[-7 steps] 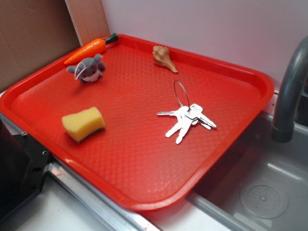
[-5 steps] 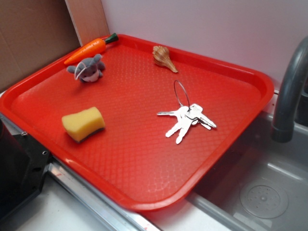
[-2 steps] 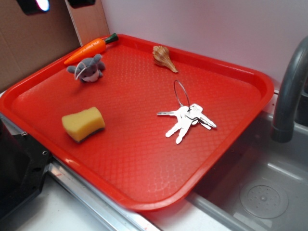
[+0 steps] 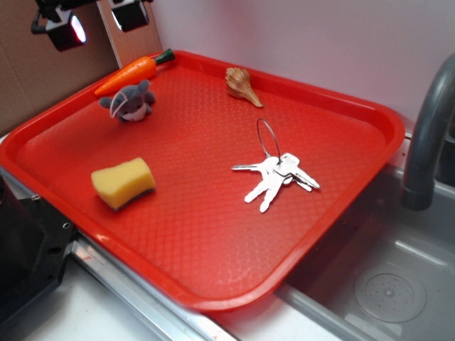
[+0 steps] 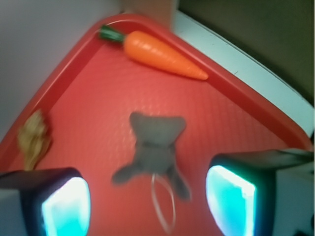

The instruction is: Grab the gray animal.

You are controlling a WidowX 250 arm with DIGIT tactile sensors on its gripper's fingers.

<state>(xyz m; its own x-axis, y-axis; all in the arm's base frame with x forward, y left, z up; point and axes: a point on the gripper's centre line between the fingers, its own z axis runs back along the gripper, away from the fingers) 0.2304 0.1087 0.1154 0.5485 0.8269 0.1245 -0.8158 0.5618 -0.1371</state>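
The gray animal is a small plush with stubby ears, lying at the far left of the red tray. My gripper hangs open in the top left corner of the exterior view, above and behind the toy, not touching it. In the wrist view the gray animal lies blurred on the tray, in line with the gap of my gripper and farther off than the fingertips. A thin white loop trails from the toy. Nothing is between the fingers.
An orange toy carrot lies along the tray's far rim just behind the plush. A seashell, a key bunch and a yellow sponge share the tray. A gray faucet and sink are at the right.
My gripper has come into the exterior view from the top left corner and dropped lower toward the plush. The objects on the tray have not moved.
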